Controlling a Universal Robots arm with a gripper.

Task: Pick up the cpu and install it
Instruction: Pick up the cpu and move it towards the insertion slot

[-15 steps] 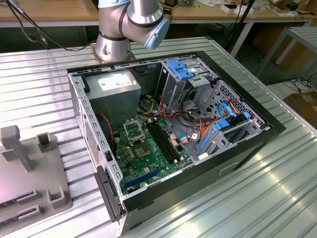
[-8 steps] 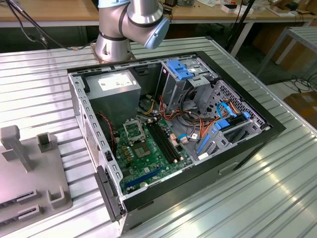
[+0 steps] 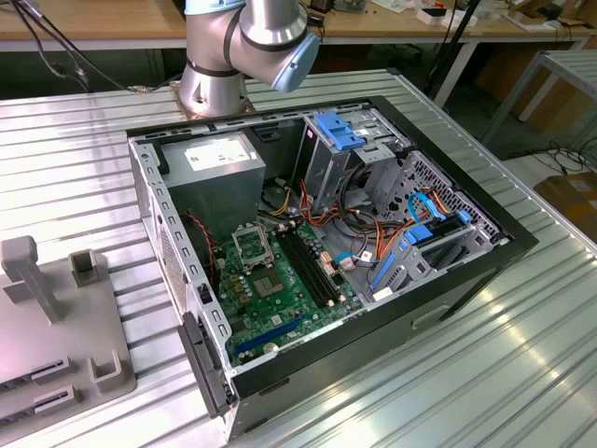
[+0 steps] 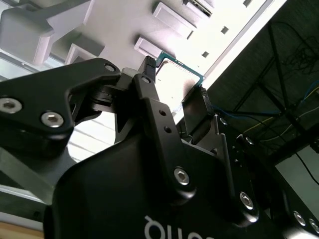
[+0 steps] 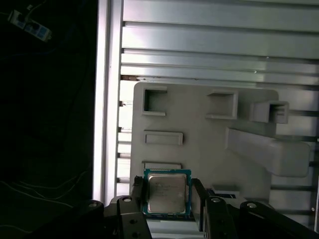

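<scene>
Though its printed face is illegible, the cpu (image 5: 167, 193) sits clamped in the gripper (image 5: 168, 188).

Ribbed table (image 3: 438, 383) with computer case (image 3: 446, 291), grey tray (image 3: 65, 322)

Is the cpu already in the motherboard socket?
No: the first wrist view shows the cpu gripped between the jaws, grey tray behind it.

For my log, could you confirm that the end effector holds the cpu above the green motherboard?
Not quite. The end effector does hold the cpu, but above the grey fixture tray, not the green motherboard. The first wrist view shows the tray directly behind the chip.
</scene>
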